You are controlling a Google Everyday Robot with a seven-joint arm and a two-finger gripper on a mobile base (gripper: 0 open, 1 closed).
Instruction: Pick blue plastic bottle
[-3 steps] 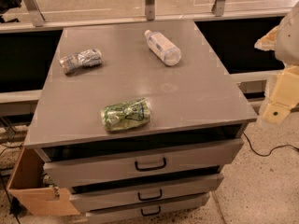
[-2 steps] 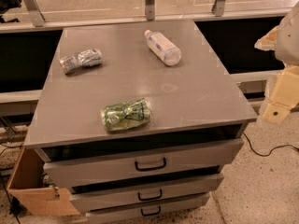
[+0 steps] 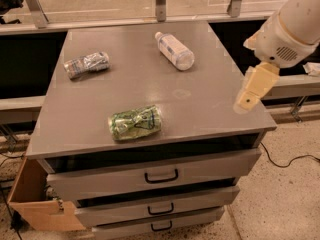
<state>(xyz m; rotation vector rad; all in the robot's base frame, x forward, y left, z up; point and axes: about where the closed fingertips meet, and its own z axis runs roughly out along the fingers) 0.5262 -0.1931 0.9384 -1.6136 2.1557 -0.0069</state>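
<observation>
The blue plastic bottle [image 3: 174, 50] lies on its side at the back middle of the grey cabinet top [image 3: 210, 99], white cap pointing toward the back left. It is clear with a blue-and-white label band. My gripper [image 3: 246, 102] hangs from the white arm at the right. It is over the right front corner of the top, well to the right of the bottle and nearer the front, and it touches nothing.
A crushed green can [image 3: 136, 122] lies near the front edge. A crushed silver can [image 3: 86, 64] lies at the left back. Drawers [image 3: 160, 176] are below the top, a cardboard box [image 3: 30, 204] at lower left, a metal rail [image 3: 160, 4] behind, and a cable [image 3: 290, 161] on the floor at right.
The arm and gripper have moved left, from beside the cabinet to over its right front corner. The bottle and both cans have not moved.
</observation>
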